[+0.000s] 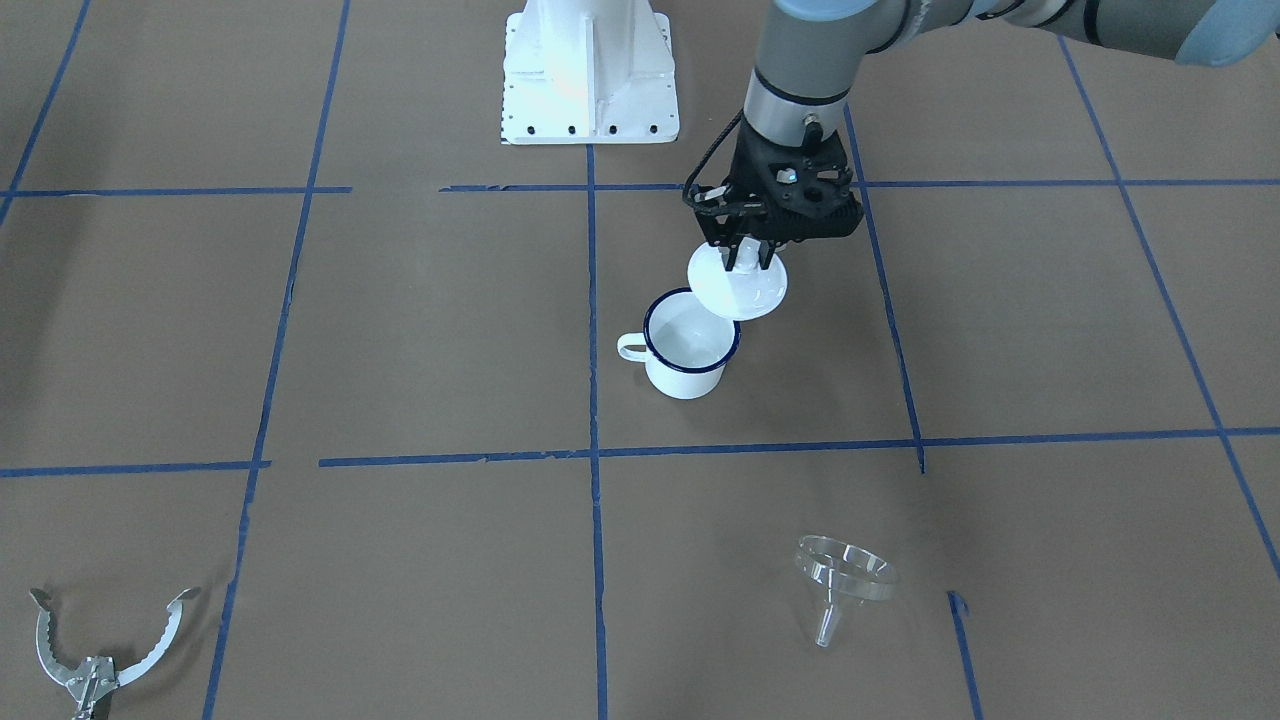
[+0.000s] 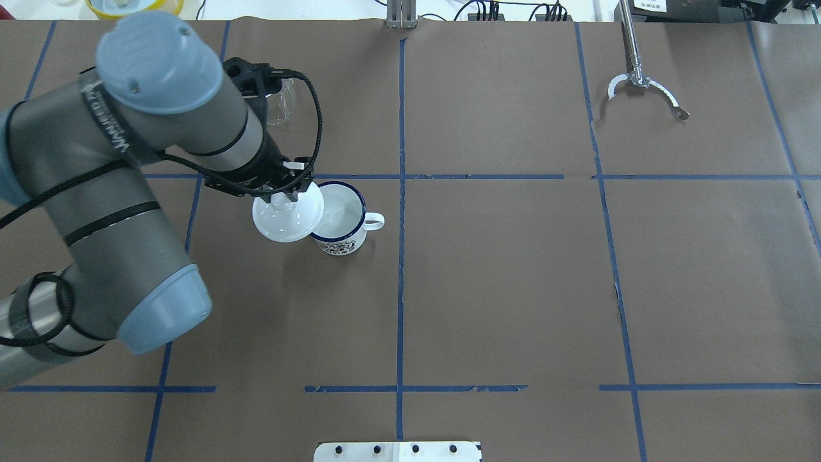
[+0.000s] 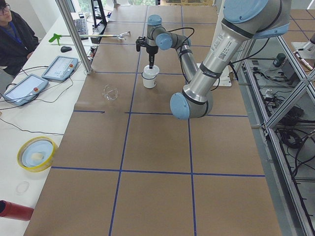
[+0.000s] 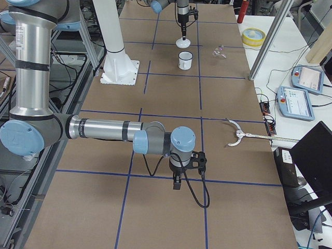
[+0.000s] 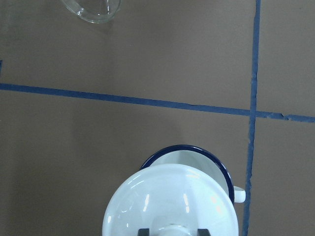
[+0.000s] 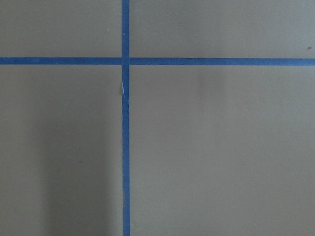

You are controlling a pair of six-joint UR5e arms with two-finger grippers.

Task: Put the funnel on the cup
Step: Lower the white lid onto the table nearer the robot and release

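The cup (image 1: 688, 350), a white enamel mug with a dark blue rim, stands open on the brown table (image 1: 400, 330); it also shows in the overhead view (image 2: 345, 226) and the left wrist view (image 5: 197, 151). My left gripper (image 1: 745, 255) is shut on the knob of a round white lid (image 1: 738, 287) and holds it tilted just above the cup's rim, partly off to one side (image 2: 287, 221). The clear funnel (image 1: 845, 580) lies on its side on the table, away from the cup, at the top edge of the left wrist view (image 5: 93, 10). My right gripper (image 4: 176, 181) hangs over bare table; I cannot tell its state.
Metal tongs (image 1: 95, 650) lie at the table's corner on my right side (image 2: 641, 86). The white robot base (image 1: 588, 70) stands behind the cup. A yellow bowl (image 3: 37, 153) and tablets (image 3: 59, 68) sit on the side bench beyond the table edge.
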